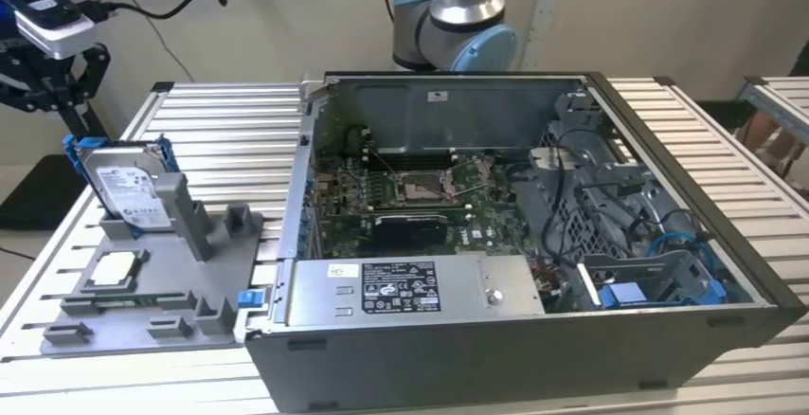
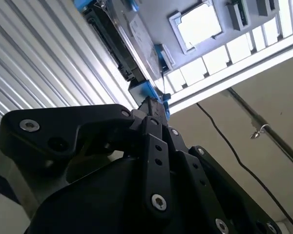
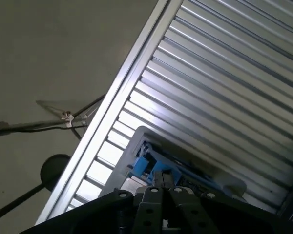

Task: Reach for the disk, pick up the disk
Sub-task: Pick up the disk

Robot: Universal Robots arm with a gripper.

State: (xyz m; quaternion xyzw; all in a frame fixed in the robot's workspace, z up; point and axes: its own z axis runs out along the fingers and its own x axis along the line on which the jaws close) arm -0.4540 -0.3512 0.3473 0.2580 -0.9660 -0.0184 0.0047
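Note:
The disk [image 1: 127, 186] is a silver-grey drive with a white label in a blue bracket. It stands upright in a slot of the grey fixture [image 1: 139, 325] at the exterior view's left. My gripper [image 1: 53, 102] hangs a little above and to the left of the disk's top edge, with its black fingers drawn together, shut on nothing. In the second wrist view the fingertips [image 2: 154, 105] line up with the blue bracket end of the disk [image 2: 136, 34]. In the first wrist view the gripper [image 3: 158, 179] points at the disk [image 3: 158, 163] below it.
A square silver chip [image 1: 114, 268] lies flat in the fixture in front of the disk. An open computer case [image 1: 506, 244] fills the exterior view's right half of the slatted metal table [image 1: 227, 121]. The table's edge and the floor lie beyond the fixture.

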